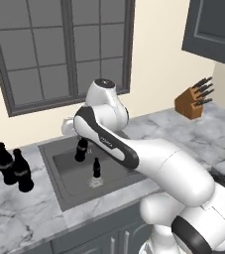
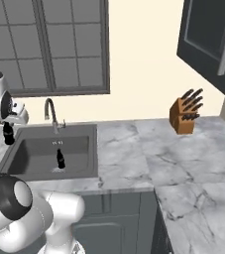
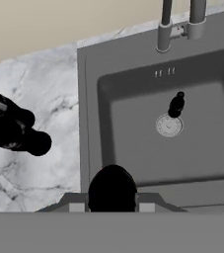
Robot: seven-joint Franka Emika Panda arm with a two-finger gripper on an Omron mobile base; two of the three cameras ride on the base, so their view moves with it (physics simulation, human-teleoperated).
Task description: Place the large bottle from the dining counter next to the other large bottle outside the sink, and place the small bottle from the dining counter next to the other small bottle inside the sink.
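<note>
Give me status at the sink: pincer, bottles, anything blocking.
Pincer shut on small bottle, above the sink. Other small bottle upright by the drain. Two large bottles together on counter outside. Nothing in the way.

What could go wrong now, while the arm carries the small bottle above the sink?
1. The gripper is shut on the held small bottle above the sink. Released from this height, it would probably fall over.
2. The other small bottle stands beside the drain. A careless descent may knock it down.
3. The tap rises at the rear edge. A swing of the hand may hit it.
</note>
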